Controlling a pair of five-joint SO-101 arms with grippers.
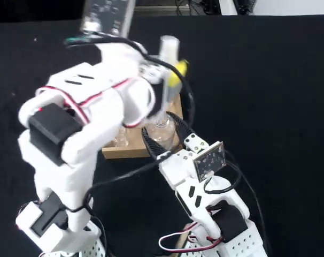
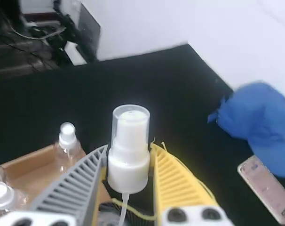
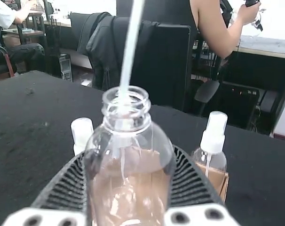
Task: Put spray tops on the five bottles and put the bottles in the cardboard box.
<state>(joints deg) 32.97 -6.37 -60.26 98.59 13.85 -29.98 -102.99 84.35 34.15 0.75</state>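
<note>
Currently, left claw clamped on spray top, right claw gripping bottle, black table

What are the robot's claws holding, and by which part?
The left gripper holds a spray top by its collar; the right gripper holds an open bottle around its body.

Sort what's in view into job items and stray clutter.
Job:
spray top, in the left jaws
open bottle, in the right jaws
box
capped bottles in the box

Lying about:
blue cap
flat pink object
</note>
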